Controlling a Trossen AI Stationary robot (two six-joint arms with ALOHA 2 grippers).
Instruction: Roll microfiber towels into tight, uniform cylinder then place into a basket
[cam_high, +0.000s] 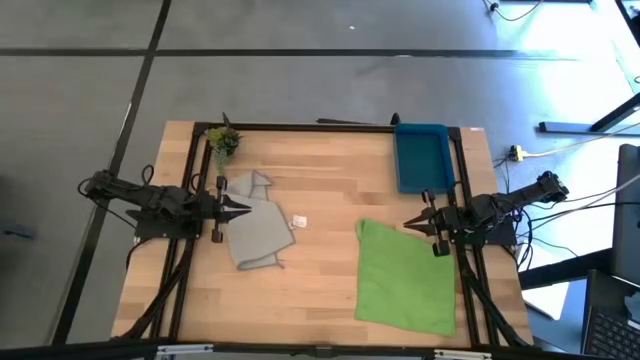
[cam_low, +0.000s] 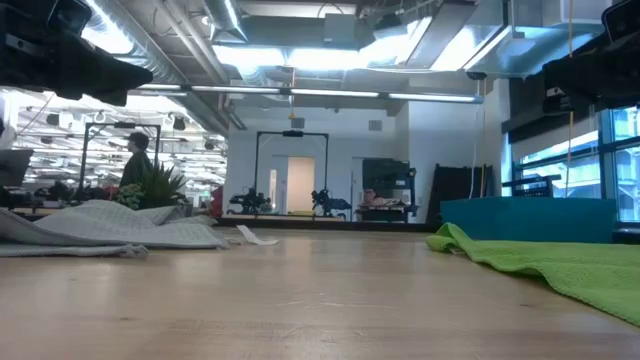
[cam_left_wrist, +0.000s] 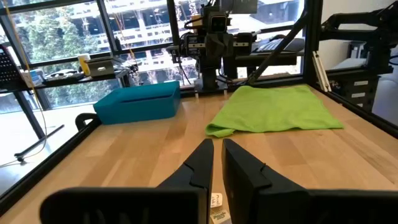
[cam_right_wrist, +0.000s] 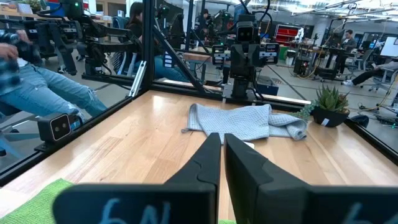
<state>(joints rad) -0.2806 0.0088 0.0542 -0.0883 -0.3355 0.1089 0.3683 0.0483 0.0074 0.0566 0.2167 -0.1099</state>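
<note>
The bright green soft cloth towel (cam_high: 408, 277) is lying flat near the desk's front right corner. The crumpled light grey cloth towel (cam_high: 255, 225) is lying by the left edge. The blue plastic basket (cam_high: 424, 157) is sitting empty at the back right corner.

Both towels are looking light, floppy and easy to bunch, so I think pinching a corner or thin edge is best.

The left gripper (cam_high: 241, 208) is hanging pinched shut beside the grey towel, holding nothing. The right gripper (cam_high: 412, 224) is hanging shut too, empty, over the green towel's back edge.
</note>
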